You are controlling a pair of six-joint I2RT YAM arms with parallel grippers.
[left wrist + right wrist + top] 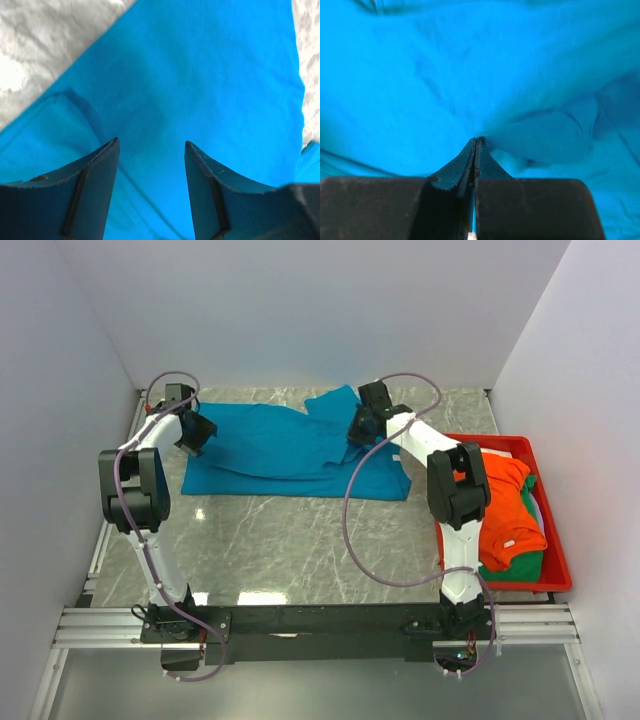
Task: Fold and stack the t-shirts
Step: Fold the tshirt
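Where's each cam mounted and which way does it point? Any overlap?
Top external: high behind the bases, looking down on the table; left arm, right arm, teal t-shirt, red bin.
Left wrist: on left gripper, facing down at the t-shirt; open fingers show.
Right wrist: on right gripper, close on the t-shirt; shut fingers pinch cloth.
Shared: all see the teal t-shirt.

Reckoned from table centre with the far wall at 12 o'clock, the bare marble table (290, 540) lies open from 5 through 6 to 8 o'clock. The teal t-shirt (270, 445) lies low across 10 to 1. The left arm (135, 485) stands at 9. The right arm (455, 485) and its drooping cable (346, 525) bar 3. Beyond them the red bin (557, 578), with heaped t-shirts (505, 510), fills 3 to 4 against the right wall (590, 390).
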